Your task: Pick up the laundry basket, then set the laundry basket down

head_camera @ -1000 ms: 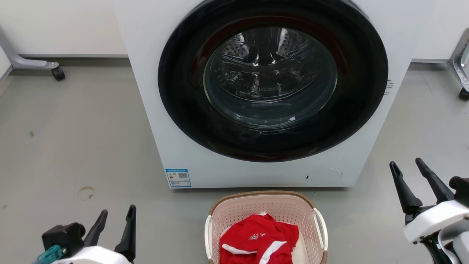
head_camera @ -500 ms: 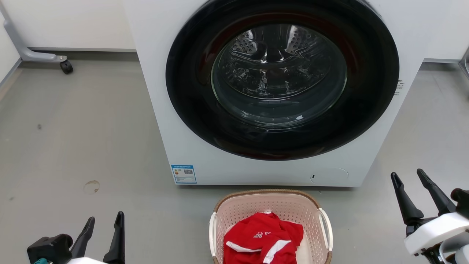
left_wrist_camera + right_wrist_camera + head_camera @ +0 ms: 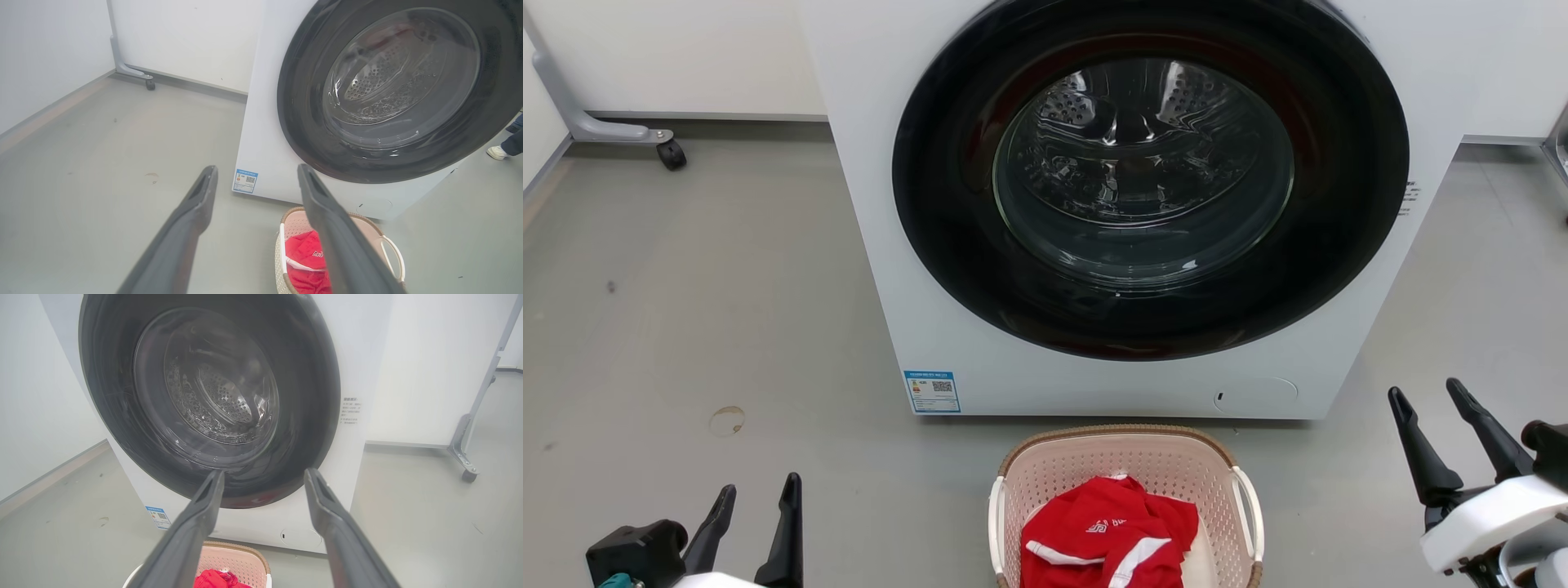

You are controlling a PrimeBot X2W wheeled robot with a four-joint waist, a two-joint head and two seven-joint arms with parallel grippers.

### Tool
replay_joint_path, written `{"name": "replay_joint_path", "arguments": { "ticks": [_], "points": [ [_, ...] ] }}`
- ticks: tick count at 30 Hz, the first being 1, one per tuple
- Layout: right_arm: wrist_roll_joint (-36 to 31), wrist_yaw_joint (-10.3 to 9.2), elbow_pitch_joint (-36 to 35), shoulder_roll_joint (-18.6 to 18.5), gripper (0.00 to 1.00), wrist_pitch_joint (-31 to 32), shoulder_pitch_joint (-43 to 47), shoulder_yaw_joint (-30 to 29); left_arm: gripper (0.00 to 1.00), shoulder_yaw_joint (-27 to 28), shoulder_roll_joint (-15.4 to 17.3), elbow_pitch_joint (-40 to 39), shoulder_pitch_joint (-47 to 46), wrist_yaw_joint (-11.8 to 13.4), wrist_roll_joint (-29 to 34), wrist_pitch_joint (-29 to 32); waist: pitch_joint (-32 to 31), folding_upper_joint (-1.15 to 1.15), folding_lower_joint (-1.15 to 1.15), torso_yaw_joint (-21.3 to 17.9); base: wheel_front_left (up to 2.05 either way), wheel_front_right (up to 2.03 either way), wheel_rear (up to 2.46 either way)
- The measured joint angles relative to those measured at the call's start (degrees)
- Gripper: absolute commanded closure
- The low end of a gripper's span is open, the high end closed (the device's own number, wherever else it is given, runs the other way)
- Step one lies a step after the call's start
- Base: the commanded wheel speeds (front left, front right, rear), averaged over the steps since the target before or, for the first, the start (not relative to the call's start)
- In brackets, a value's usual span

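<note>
Head view, laundry basket (image 3: 1112, 431): bottom centre of frame, on the floor (image 3: 686, 310). Its far rim lies near the washing machine (image 3: 866, 245) front. A red garment (image 3: 1107, 535) is inside, and the near end is cut by the bottom edge.
Head view, left pincer (image 3: 759, 488): lower left, spread wide, empty, well apart from the basket, with open floor between.
Head view, right pincer (image 3: 1424, 392): lower right, spread wide, empty, well apart from the basket's right handle.
Left wrist view, laundry basket: bottom, right of centre, partly behind one finger. Open floor fills the left half, and a shoe (image 3: 496, 152) is at the right edge.
Right wrist view, laundry basket: bottom edge, left of centre, below the machine door. Open floor on the right runs to a wheeled frame (image 3: 468, 469).
</note>
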Motion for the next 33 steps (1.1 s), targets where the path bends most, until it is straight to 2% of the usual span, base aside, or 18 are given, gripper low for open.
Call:
{"name": "replay_joint_path", "arguments": {
  "ticks": [33],
  "points": [
    [-0.03,0.0,-0.47,0.31,0.0,0.01,0.29,0.22,0.0,-0.71,0.16,-0.41,-0.01,0.22,-0.09,0.42,0.36,0.0,0.0,0.12,0.0,0.0,0.0]
  ]
}}
